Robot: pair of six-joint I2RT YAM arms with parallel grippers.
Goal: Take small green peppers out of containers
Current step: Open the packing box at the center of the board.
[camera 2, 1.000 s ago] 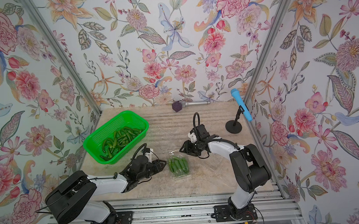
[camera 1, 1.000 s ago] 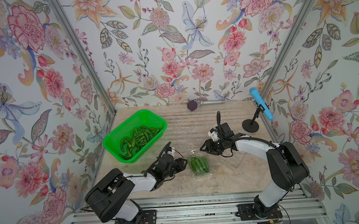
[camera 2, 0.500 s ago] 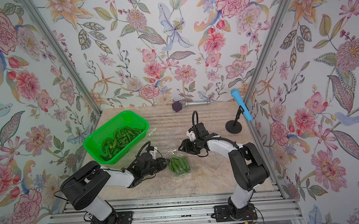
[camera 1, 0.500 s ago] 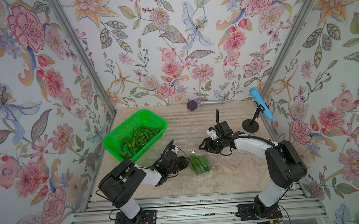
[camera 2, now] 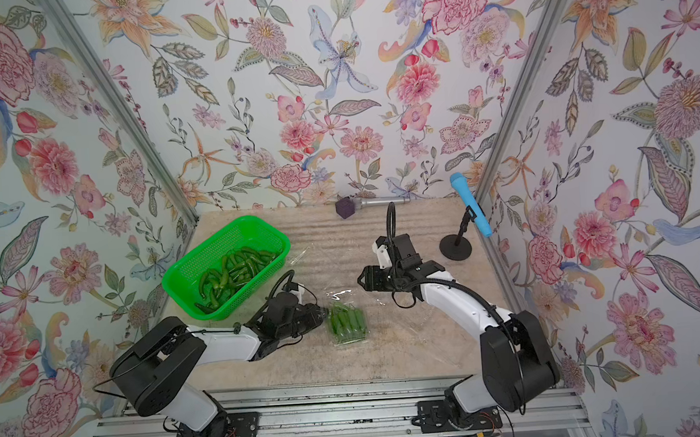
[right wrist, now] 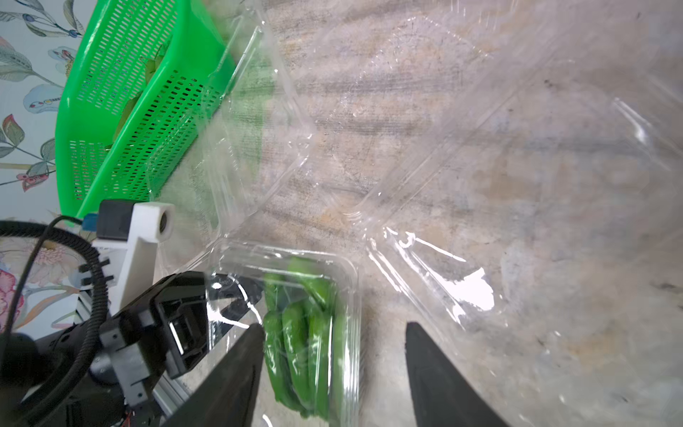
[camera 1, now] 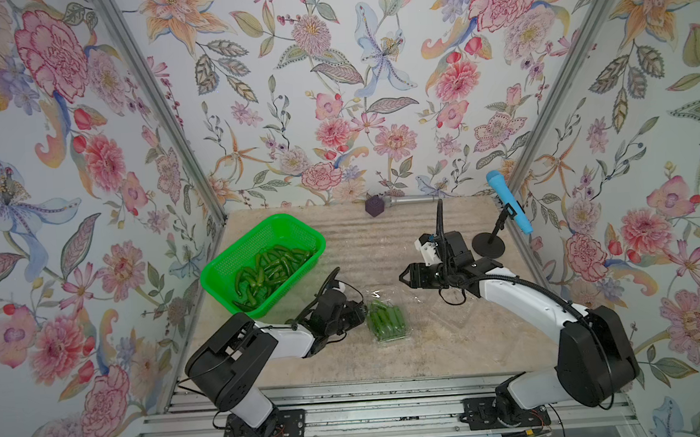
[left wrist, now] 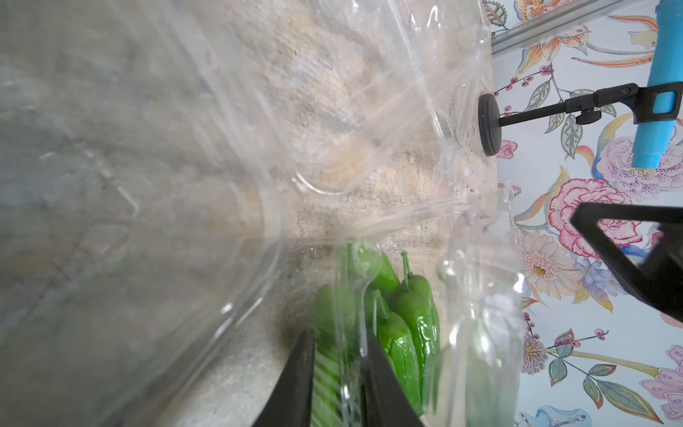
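A clear container [camera 1: 389,324] [camera 2: 348,324] full of small green peppers [camera 1: 383,319] [right wrist: 295,332] lies at the front middle of the table. My left gripper [camera 1: 362,310] [camera 2: 325,311] [left wrist: 338,334] is at its left edge, shut on the thin plastic wall, which runs between the two fingers. My right gripper [camera 1: 402,275] [camera 2: 360,278] [right wrist: 334,327] hangs open behind and right of this container, holding nothing. More peppers [camera 1: 268,266] [camera 2: 235,268] lie in the green basket [camera 1: 233,251] [camera 2: 200,253]. Empty clear containers [right wrist: 443,148] [left wrist: 295,111] lie open on the table.
A blue microphone [camera 1: 508,205] on a black stand [camera 1: 487,246] is at the back right, close behind my right arm. A silver microphone with a purple head [camera 1: 374,206] lies along the back wall. Flowered walls close in three sides.
My left gripper has stayed at the container's edge and its jaws have narrowed onto the plastic. The right gripper's jaws have widened a little.
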